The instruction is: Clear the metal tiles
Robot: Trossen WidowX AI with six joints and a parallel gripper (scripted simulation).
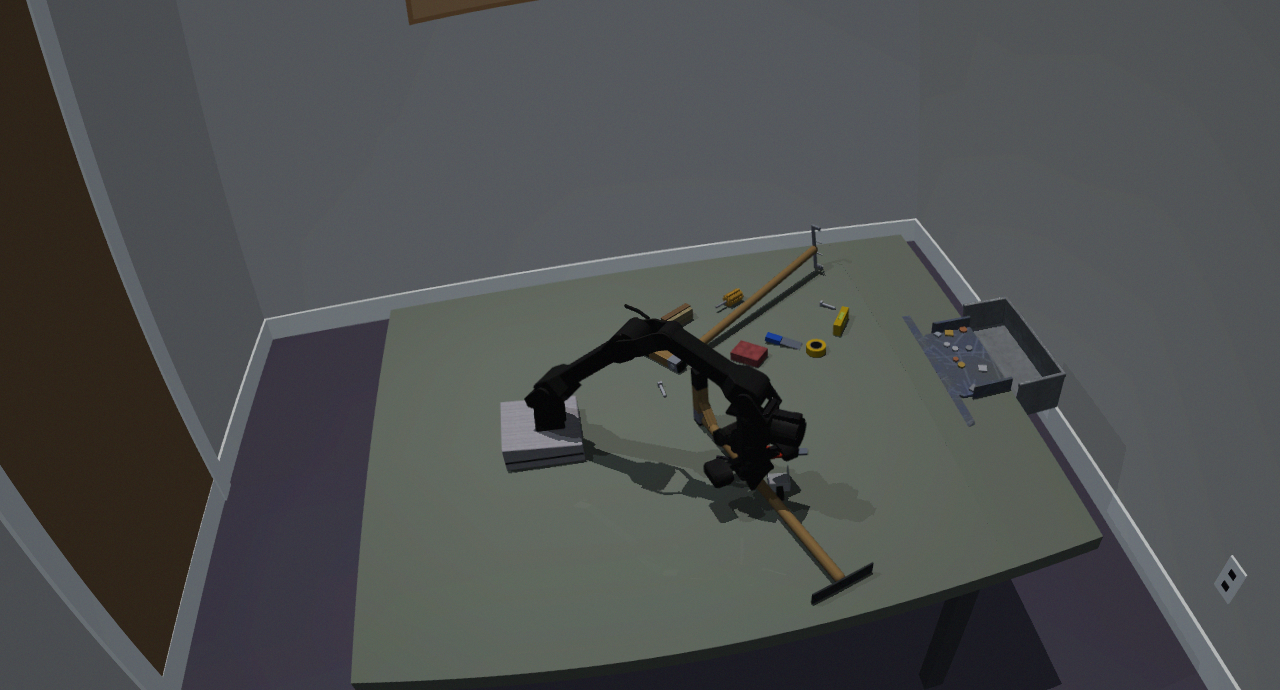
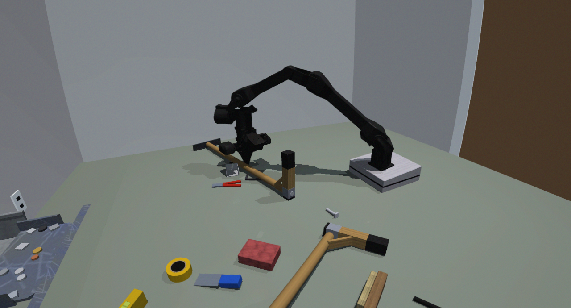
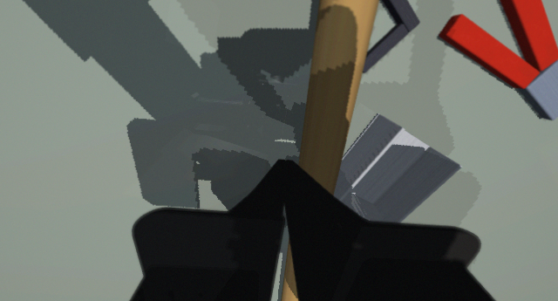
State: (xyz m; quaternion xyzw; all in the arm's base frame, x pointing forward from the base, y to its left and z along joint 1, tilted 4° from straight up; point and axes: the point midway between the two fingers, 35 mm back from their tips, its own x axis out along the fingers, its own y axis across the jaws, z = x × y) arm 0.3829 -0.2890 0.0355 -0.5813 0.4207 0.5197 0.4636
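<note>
The long scraper (image 1: 810, 538) (image 2: 263, 177) (image 3: 335, 52) lies on the table, its flat dark blade (image 1: 842, 583) (image 2: 206, 144) towards the front edge and its upright grip (image 2: 288, 178) at the other end. My gripper (image 1: 757, 486) (image 2: 247, 163) (image 3: 284, 167) is shut and empty, pointing down, its tips above and just beside the wooden handle. The steel bench plate (image 1: 939, 355) (image 2: 55, 248) bears several tiles, such as an orange one (image 1: 961, 364) (image 2: 37, 250) and a pale one (image 2: 22, 246). The catch box (image 1: 1047, 389) (image 2: 11, 223) stands at its far end; no tiles show on its visible floor.
Beside the scraper lie a metal bracket (image 1: 778, 478) (image 2: 232, 169) (image 3: 392, 174), red pliers (image 2: 233, 183) (image 3: 488, 52) and a dark angled key (image 3: 407, 21). A second long-handled tool (image 1: 760, 294) (image 2: 299, 275), a red block (image 1: 749, 353) (image 2: 259, 253) and yellow tape (image 1: 816, 355) (image 2: 186, 274) lie farther back.
</note>
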